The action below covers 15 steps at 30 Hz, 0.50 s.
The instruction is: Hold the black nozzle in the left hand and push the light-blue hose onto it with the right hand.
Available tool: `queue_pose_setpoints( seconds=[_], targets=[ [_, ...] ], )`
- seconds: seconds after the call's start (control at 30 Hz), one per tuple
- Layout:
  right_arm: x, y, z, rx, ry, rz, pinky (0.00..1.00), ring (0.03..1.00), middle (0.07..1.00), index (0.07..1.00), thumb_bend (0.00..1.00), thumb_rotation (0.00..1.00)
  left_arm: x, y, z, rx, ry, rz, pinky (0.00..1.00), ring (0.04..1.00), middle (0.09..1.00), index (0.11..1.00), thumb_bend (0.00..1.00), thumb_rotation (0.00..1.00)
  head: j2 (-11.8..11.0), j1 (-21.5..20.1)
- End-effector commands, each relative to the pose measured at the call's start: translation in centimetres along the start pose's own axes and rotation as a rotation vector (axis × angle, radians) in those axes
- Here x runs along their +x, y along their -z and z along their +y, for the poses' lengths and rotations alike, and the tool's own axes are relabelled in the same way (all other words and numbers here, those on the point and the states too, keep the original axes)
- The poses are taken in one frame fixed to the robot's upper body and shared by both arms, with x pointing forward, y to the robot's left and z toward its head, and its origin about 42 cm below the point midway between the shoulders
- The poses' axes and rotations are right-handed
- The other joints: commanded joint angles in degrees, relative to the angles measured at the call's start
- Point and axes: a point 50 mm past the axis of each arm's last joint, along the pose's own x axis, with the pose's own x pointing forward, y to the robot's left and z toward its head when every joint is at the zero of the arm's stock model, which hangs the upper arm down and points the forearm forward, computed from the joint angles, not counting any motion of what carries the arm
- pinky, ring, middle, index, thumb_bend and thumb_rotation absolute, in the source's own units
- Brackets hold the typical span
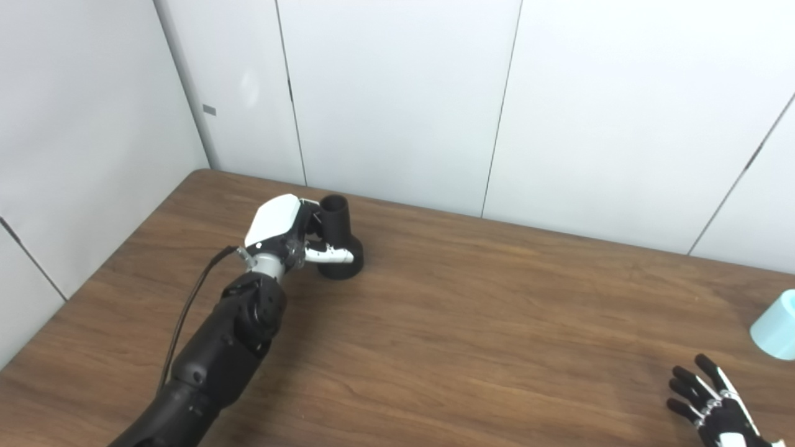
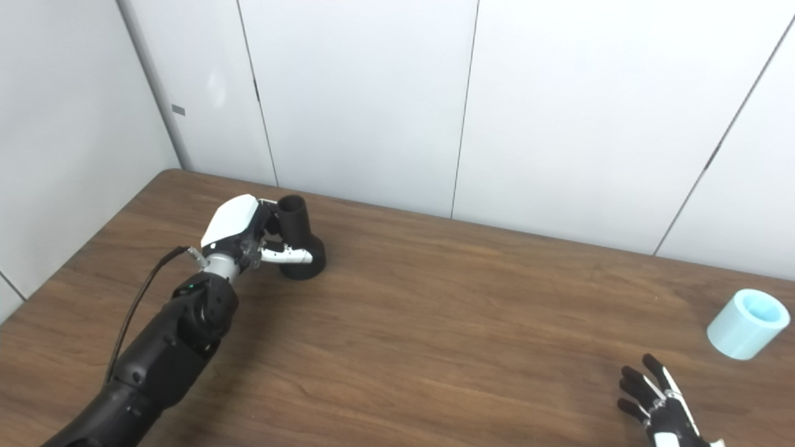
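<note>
The black nozzle (image 1: 338,239) stands upright on the wooden table (image 1: 472,310) at the back left, narrow neck up and wide base down. My left hand (image 1: 282,233) is at its left side, fingers curled around the neck and thumb across the base. The light-blue hose (image 2: 747,323) is a short open cylinder lying tilted at the table's right edge; it is cut off in the left eye view (image 1: 776,326). My right hand (image 2: 658,406) is open and empty at the bottom right, fingers spread, a short way in front of the hose and apart from it.
White wall panels (image 1: 397,93) rise right behind the table's back edge and along its left side. A black cable (image 1: 192,304) runs along my left forearm. Bare wood lies between the two hands.
</note>
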Motion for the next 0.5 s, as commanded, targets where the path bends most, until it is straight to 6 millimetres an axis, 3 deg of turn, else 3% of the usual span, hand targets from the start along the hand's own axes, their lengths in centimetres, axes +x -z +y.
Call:
queue_pose_setpoints(
  seconds=[0.0,0.33,0.47],
  targets=[
    [-1.7,1.5,0.8,0.020,0.023,0.050,0.77,0.843,0.853,0.913,0.50,0.96,-0.2,-0.6,0.3,-0.005,-0.018,-0.029,0.62,0.626,0.542,0.463,0.52,0.00,0.1,-0.2],
    [-1.6,1.4,0.8,0.045,0.029,0.059,0.79,0.846,0.852,0.913,0.48,0.94,-3.9,-2.4,-3.3,-0.020,0.005,-0.041,0.61,0.631,0.545,0.461,0.52,0.00,0.5,-2.4],
    [-1.3,0.6,1.0,0.014,0.033,0.032,0.73,0.815,0.831,0.887,0.47,0.88,-4.5,-3.5,-4.6,-0.043,0.018,-0.053,0.56,0.587,0.515,0.480,0.52,0.00,1.0,-4.2]
  ],
)
